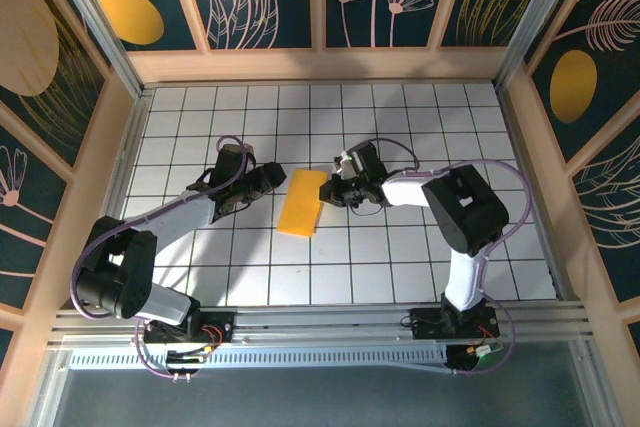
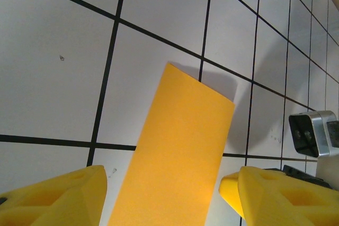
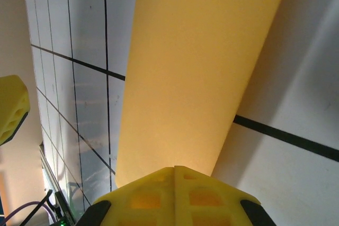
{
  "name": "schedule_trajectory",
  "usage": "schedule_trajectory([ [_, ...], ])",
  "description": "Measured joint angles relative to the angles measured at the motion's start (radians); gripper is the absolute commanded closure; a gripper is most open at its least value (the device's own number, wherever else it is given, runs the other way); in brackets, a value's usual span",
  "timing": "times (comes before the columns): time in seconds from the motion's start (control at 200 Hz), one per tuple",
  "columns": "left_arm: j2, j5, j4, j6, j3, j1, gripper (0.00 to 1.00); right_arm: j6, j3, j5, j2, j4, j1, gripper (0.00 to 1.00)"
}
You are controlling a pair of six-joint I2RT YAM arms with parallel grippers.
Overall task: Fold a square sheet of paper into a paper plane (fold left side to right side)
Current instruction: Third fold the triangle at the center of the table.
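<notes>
The square sheet of paper (image 1: 301, 203) lies folded into a narrow yellow-orange rectangle at the middle of the grid table. In the left wrist view, the paper (image 2: 183, 152) runs up between my left gripper's (image 2: 163, 190) open fingers, which stand apart from it on both sides. That left gripper (image 1: 274, 179) sits at the paper's upper left side. My right gripper (image 1: 328, 190) is at the paper's upper right corner. In the right wrist view, its fingers (image 3: 175, 169) are pressed together on the near edge of the paper (image 3: 196, 72), which bulges upward and casts a shadow.
The white grid table (image 1: 420, 127) is walled by wooden frames and patterned panels on three sides. The right arm's wrist camera (image 2: 313, 133) shows in the left wrist view. A left finger (image 3: 10, 107) appears at the left edge of the right wrist view.
</notes>
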State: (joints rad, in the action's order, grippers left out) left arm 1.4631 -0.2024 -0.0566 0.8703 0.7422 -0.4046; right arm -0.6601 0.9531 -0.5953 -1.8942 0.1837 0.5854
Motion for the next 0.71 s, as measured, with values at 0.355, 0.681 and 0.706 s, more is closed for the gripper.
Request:
schedule_trajectory([
  [0.355,0.004,0.000,0.002,-0.004,0.000,0.000,0.37,0.067,0.069,0.031,-0.072,-0.071,0.006,1.00],
  [0.681,0.082,-0.089,0.008,-0.032,0.000,-0.004,0.48,0.226,0.143,0.108,-0.075,-0.219,0.005,1.00],
  [0.706,0.091,-0.096,0.008,-0.032,0.000,-0.007,0.48,0.237,0.146,0.108,-0.075,-0.227,0.003,1.00],
])
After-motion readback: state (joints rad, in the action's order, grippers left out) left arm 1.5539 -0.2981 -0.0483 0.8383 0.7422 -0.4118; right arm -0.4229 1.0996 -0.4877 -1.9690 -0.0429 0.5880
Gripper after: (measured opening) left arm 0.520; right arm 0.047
